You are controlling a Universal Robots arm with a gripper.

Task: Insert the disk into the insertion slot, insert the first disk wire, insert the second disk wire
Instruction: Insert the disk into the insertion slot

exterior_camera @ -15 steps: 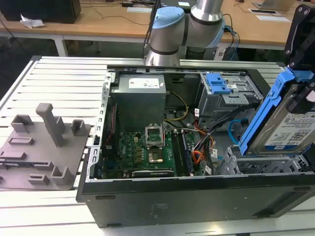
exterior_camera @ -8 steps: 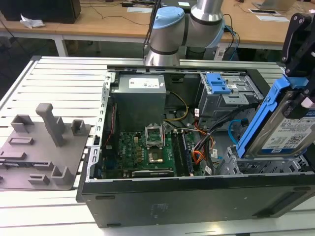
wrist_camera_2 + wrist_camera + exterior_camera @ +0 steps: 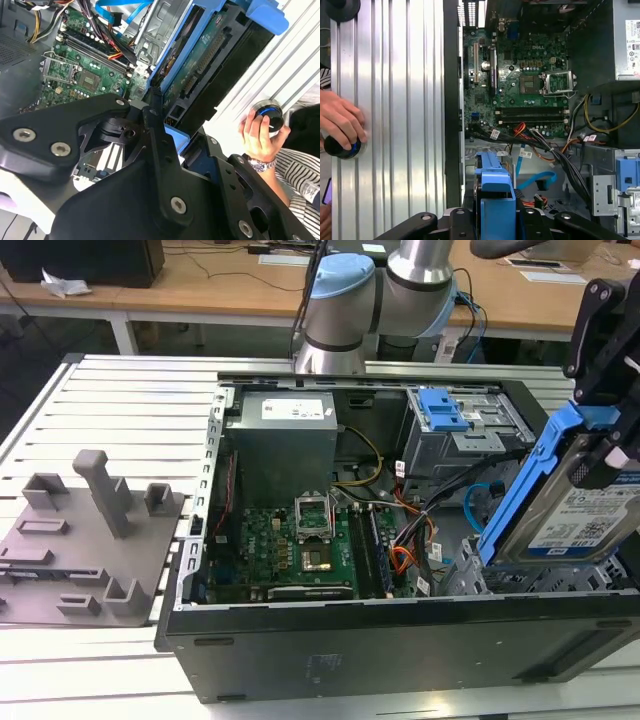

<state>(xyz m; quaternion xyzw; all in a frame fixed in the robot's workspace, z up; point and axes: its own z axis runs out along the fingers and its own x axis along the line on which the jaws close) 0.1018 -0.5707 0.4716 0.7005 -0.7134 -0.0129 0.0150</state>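
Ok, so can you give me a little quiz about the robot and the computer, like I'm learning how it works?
1. True or false: the robot's black hand is gripping the silver disk in its blue plastic frame and holding it tilted.
2. What is the person's hand resting on?
A. a round black-and-blue knob
B. the green circuit board
C. a grey metal box
3. Fill in the gap: the thin flat looped data cable inside the computer is coloured ____.

Key: 1 true; 2 A; 3 blue.
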